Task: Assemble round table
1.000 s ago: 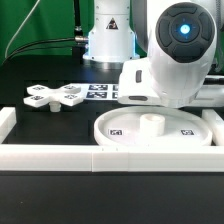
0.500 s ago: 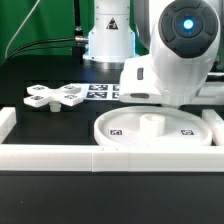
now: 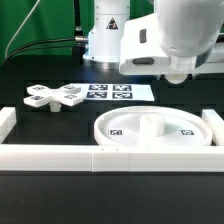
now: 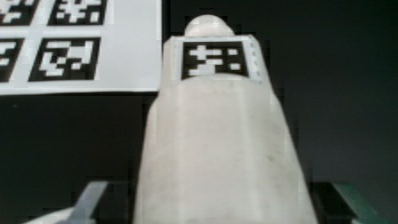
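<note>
Leg (image 4: 217,120) clamped in hand (image 4: 210,205), seen in both views, exterior view shows top (image 3: 104,123), base (image 3: 55,97)

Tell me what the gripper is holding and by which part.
The leg, seemingly by the end opposite its tag, between the fingers; the tagged end points away. The contact itself is at the bottom of the wrist view.

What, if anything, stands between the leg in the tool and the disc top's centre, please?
Nothing visible blocks the leg: the disc top's centre is uncovered; the cross-shaped base lies toward the exterior view's left.
</note>
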`<state>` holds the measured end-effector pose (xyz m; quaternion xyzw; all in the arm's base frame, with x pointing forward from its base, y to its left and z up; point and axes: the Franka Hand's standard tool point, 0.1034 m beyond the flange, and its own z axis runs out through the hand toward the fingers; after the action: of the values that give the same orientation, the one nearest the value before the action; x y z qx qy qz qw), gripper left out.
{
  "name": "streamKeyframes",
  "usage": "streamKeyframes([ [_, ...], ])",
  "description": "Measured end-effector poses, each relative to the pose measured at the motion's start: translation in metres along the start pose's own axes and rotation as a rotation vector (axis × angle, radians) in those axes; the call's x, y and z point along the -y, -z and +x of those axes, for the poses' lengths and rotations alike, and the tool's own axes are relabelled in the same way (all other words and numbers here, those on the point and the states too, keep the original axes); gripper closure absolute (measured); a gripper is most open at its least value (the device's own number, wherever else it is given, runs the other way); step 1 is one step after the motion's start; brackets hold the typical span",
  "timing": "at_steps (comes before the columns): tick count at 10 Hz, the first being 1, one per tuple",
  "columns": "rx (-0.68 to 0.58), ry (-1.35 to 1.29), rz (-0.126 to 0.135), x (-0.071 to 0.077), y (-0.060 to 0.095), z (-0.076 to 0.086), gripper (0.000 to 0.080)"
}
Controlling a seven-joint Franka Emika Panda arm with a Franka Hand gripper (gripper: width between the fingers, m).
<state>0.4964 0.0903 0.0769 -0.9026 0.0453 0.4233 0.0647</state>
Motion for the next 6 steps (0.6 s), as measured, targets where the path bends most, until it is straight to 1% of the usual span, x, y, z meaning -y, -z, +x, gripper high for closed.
streamKeyframes([
  [1,0.001,0.0,0.0,0.0,0.0,-0.001,0.0393],
  [2,-0.063,0.026,0.001,-0.001,0.004,0.01,0.0393],
  [3,-0.169,0.053,0.0,-0.003,0.008,0.02,0.0393],
  [4,-0.223,0.07,-0.002,-0.005,0.015,0.013,0.0393],
  [5,-0.269,0.085,0.0,-0.006,0.027,0.009,0.0393],
  [6,-0.346,0.091,0.007,-0.005,0.044,0.013,0.0393],
])
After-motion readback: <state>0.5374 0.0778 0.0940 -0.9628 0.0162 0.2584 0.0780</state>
